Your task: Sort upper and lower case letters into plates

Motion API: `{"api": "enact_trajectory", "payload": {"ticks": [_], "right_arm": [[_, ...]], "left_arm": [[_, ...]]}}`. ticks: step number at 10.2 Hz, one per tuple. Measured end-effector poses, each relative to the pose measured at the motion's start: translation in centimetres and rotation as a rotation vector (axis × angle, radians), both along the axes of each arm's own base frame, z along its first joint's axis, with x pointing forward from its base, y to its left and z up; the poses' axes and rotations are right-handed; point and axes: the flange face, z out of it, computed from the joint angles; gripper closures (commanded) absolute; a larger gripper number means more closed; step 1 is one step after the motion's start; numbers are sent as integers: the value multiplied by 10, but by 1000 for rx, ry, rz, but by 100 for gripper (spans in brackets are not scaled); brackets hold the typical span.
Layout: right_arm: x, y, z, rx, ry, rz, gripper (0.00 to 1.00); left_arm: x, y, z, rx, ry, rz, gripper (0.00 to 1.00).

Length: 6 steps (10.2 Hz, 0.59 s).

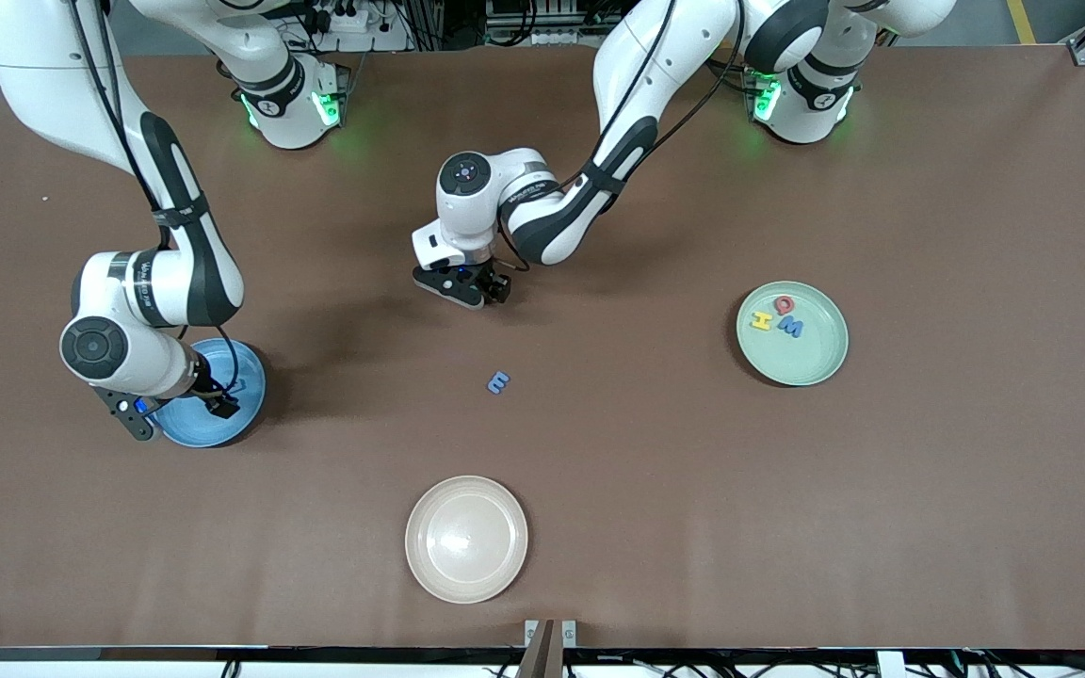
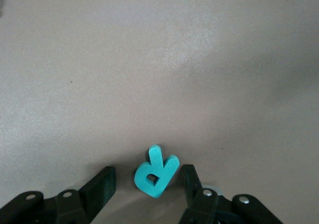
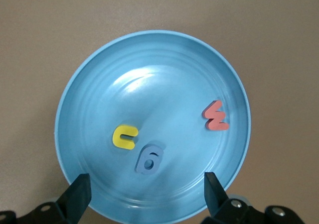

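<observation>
My left gripper (image 1: pixel 473 290) is low over the middle of the table, open, its fingers either side of the teal R (image 2: pixel 155 173), which lies flat on the table. One finger is close to the R and the other stands apart from it. A blue m (image 1: pixel 498 381) lies on the table nearer the front camera. My right gripper (image 1: pixel 215 402) hangs open and empty over the sky blue plate (image 3: pixel 65 109), which holds a yellow u (image 3: pixel 124 137), a blue g (image 3: pixel 149 159) and a red w (image 3: pixel 216 117). The mint green plate (image 1: pixel 811 363) holds a yellow H (image 1: pixel 762 321), a red Q (image 1: pixel 785 304) and a blue M (image 1: pixel 792 328).
A cream-beige plate (image 1: pixel 466 539) with nothing in it sits near the table's front edge, nearer the camera than the blue m. The sky blue plate (image 1: pixel 249 375) is toward the right arm's end, the green one toward the left arm's end.
</observation>
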Motion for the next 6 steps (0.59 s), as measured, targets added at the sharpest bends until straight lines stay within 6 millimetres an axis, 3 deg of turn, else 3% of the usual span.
{"api": "enact_trajectory", "payload": {"ticks": [6], "right_arm": [[0, 7, 0, 2, -1, 3, 0]], "left_arm": [[-1, -2, 2, -3, -3, -7, 49]]}}
